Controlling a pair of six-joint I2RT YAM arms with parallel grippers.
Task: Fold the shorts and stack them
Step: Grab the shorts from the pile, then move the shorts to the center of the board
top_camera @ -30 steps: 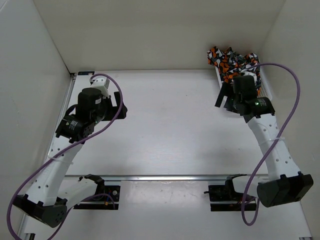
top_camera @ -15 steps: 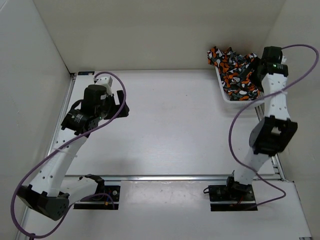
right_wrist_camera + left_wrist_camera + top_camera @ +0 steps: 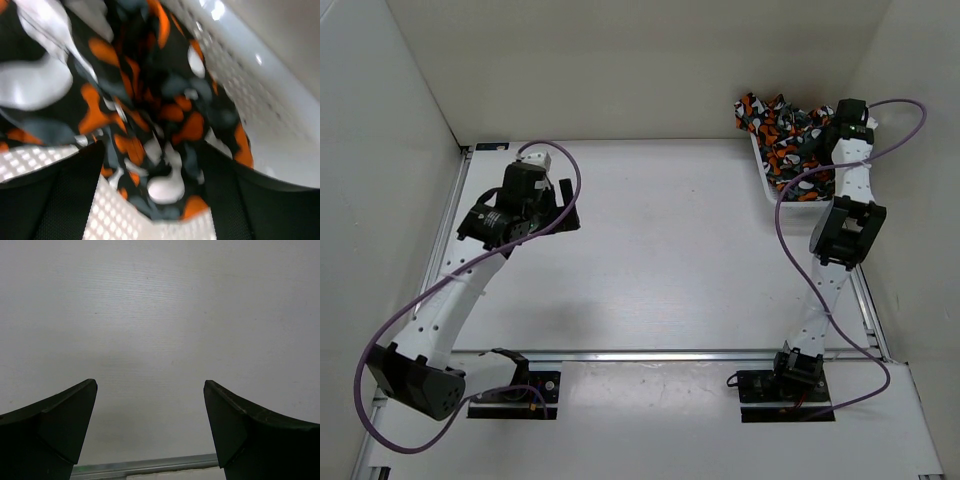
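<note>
Checking in from the remote station. The shorts [image 3: 782,132] are bunched up in the white mesh basket [image 3: 792,197] at the far right corner of the counter [image 3: 670,250]. They're heaped rather than flat, and a bit of the orange-and-black print hangs over the basket's far left rim. My right arm [image 3: 847,225] is stretched way out along the right side, with its wrist over the pile.

On the right wrist cam the right tool [image 3: 152,150] is spread wide, with a dark finger [image 3: 55,195] at each lower corner and crumpled camo fabric filling the gap between them. It's not pinching anything as far as I can see, but the picture is blurry and I can't tell if the tips touch the cloth. The basket's perforated wall runs up the right side of that view, and white mesh shows under the fabric at the bottom.

The left arm [image 3: 450,300] is over the left part of the counter, well apart from the basket. The left tool [image 3: 149,390] is spread too. White counter surface shows between its fingers, plus a strip of metal rail [image 3: 150,465] along the bottom edge of the left wrist view.
</note>
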